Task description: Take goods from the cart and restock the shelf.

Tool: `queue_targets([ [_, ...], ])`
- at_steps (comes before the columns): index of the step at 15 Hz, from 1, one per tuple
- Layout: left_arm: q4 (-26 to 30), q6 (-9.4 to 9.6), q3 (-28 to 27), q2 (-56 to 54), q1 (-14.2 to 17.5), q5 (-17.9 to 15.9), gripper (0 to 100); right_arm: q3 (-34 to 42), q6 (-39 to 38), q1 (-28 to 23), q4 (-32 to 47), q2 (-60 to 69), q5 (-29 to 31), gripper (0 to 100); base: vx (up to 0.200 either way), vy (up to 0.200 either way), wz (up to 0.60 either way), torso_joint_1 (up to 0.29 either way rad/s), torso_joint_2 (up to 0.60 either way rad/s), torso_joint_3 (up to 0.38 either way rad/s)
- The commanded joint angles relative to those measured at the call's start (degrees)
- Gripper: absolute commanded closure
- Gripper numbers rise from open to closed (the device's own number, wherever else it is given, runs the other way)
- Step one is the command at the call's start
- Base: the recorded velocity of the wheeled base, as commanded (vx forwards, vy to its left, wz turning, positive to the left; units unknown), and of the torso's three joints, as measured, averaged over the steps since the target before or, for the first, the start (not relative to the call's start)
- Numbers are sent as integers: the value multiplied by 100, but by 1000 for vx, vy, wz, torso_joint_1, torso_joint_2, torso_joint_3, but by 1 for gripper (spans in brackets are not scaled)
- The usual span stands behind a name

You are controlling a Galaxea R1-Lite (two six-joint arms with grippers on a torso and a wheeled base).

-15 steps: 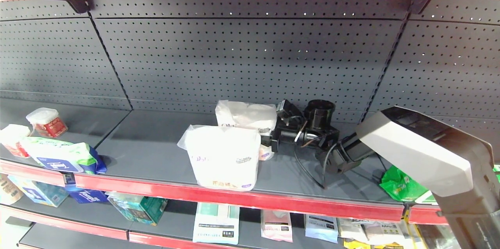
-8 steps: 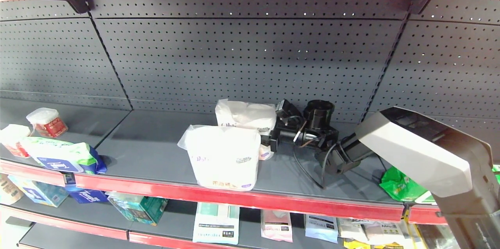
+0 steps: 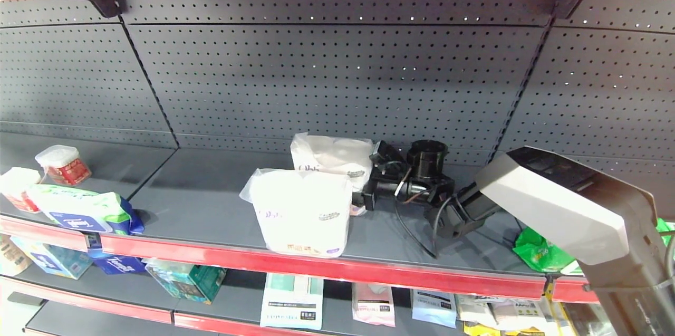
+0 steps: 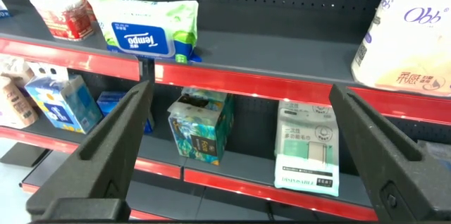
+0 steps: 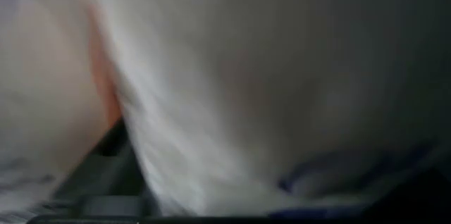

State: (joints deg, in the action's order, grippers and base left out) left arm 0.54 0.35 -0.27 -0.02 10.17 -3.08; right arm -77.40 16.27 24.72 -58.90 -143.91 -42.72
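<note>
The right gripper (image 3: 369,179) has its jaws spread wide at the right end of the rear tissue pack (image 3: 329,156). That pack stands far back on the shelf (image 3: 200,204), behind the front tissue pack (image 3: 300,212). It looks light, soft and wrapped in slippery film, so a hold across its body seems best. The left gripper (image 4: 236,150) gapes wide and holds nothing.

This was a shop: tiered grey pegboard shelving (image 3: 337,77) with red price-strip edges (image 3: 316,267) carried packaged tissue packs (image 3: 300,212), wet wipes (image 3: 84,209) and refill pouches (image 3: 291,301).
</note>
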Motion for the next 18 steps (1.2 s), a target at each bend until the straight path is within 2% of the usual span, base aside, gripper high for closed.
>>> queue_targets([
  [1,8,0,0,2,3,1,0,-12,-19,6,-95,74,-26,0,0,0,0,0,0,0],
  [8,-1,0,0,2,3,1,0,717,-1,-46,-95,733,0,0,0,0,0,0,0,0],
  [11,-1,0,0,2,3,1,0,1517,-1,-90,-95,1304,132,0,0,0,0,0,0,0],
  [18,-1,0,0,2,3,1,0,2581,-19,-398,-95,2007,246,0,0,0,0,0,0,0],
])
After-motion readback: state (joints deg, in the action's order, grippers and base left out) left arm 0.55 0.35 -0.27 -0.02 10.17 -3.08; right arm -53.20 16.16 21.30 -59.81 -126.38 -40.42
